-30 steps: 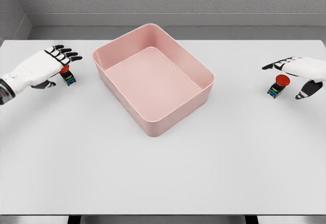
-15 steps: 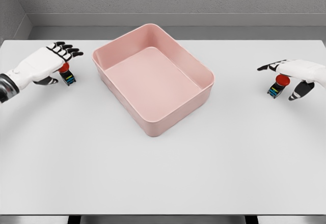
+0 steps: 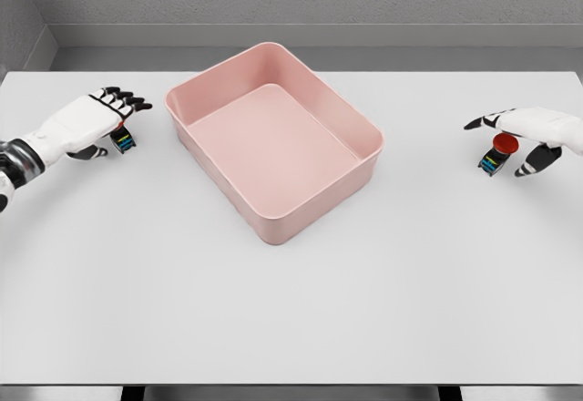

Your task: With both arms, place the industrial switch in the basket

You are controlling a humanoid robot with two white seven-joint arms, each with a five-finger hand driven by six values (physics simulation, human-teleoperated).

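Left hand fingers drape loosely over a switch at nine o'clock, probably not yet gripping. Right hand fingers are spread around the red-capped switch at three o'clock. The pink basket sits empty at centre of the desk. A shallow pinch could tip either switch over.

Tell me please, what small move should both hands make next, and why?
Probably close the fingers. The left hand covers the left switch and the right hand sits over the right switch, fingers spread, neither grasped. Both switches stand on the table, outside the basket.
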